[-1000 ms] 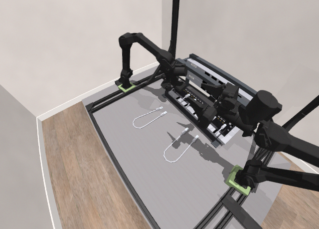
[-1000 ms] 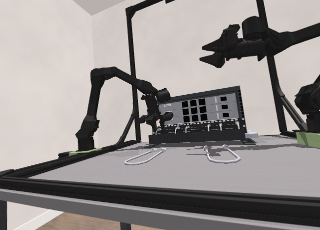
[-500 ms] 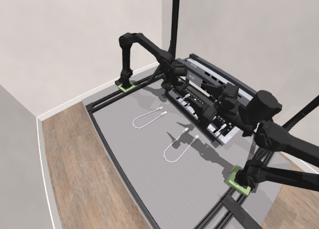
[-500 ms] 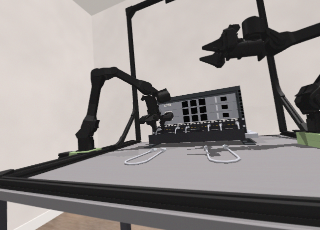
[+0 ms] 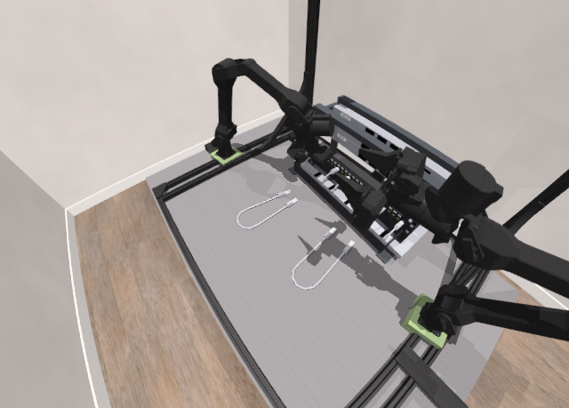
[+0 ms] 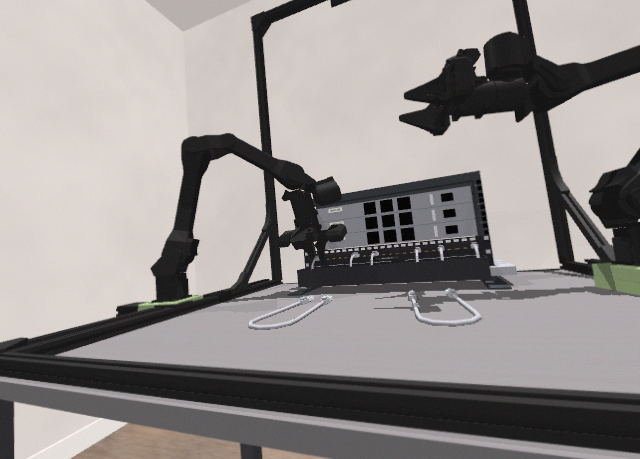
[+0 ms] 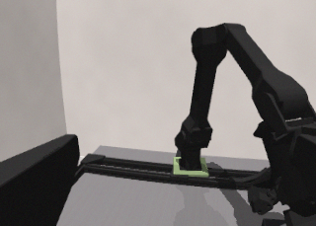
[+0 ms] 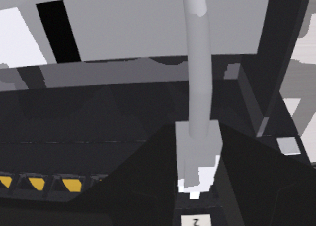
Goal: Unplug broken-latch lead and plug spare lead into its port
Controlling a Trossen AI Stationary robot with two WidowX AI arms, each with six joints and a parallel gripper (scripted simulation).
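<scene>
Pale walls (image 5: 160, 50) (image 6: 103, 108) (image 7: 123, 63) rise behind grey tabletop (image 5: 252, 266) (image 6: 361, 351) (image 7: 114, 201), right gripper (image 5: 321, 157) (image 6: 316, 258) (image 7: 286, 211) (image 8: 197, 162) clamped on a plug (image 8: 198, 147), left gripper (image 5: 348, 167) (image 6: 404, 106) (image 7: 39, 177) spread wide.

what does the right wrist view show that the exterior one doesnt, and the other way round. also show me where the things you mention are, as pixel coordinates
Only right wrist: a white number label (image 8: 192, 221) beneath the gripped plug (image 8: 198, 142).

Only exterior: the open left gripper (image 6: 402, 107), one spare lead (image 6: 266, 328) and a second spare lead (image 6: 447, 322), both on the table (image 6: 361, 351).

Both: the right gripper (image 6: 318, 260) (image 8: 192, 134), part of the white lead it grips (image 6: 313, 262) (image 8: 199, 98), and the patch panel (image 6: 395, 261) (image 8: 99, 114).
</scene>
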